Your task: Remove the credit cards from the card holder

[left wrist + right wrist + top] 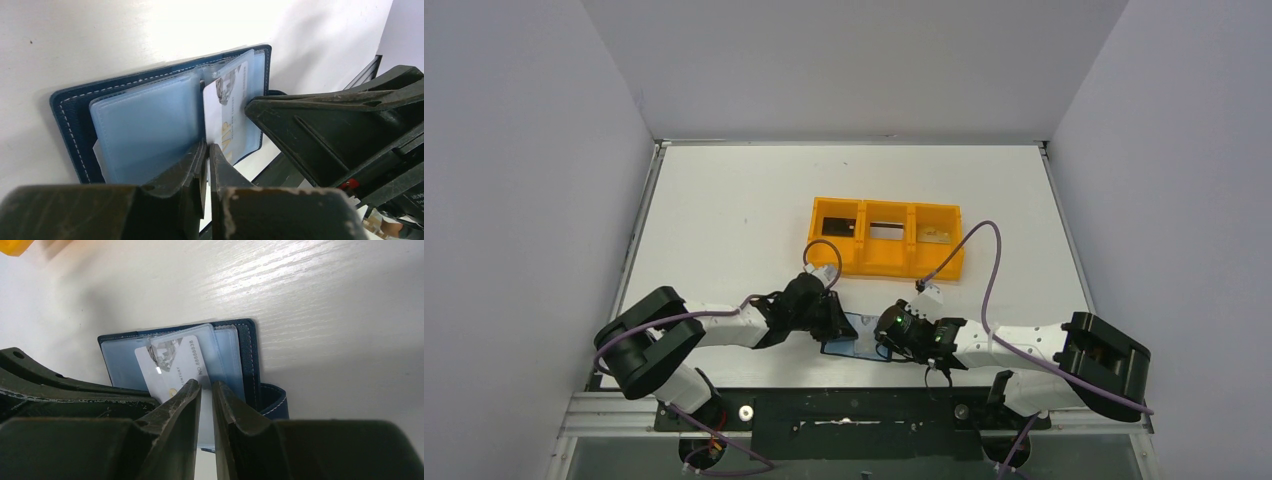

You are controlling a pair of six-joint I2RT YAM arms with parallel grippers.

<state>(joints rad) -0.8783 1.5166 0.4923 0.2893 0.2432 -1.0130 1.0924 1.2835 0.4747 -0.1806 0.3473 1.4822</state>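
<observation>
Pale grey walls (524,150) are boxing in a white table (724,200), faintly grained and glaring under the light. An orange tray (886,266) is sitting mid-table.

Just on the arm side of that tray, I'm watching the left gripper (206,147) pinching fully closed on the lower edge of a credit card (217,112). The card is white with lettering and a silvery patch, and it is poking out of a clear sleeve.

The card holder (75,115) is lying open and flat there, navy with pale stitching and bluish sleeves.

The right gripper (206,386) is clamping narrowly on the holder's right-hand sleeves.
</observation>
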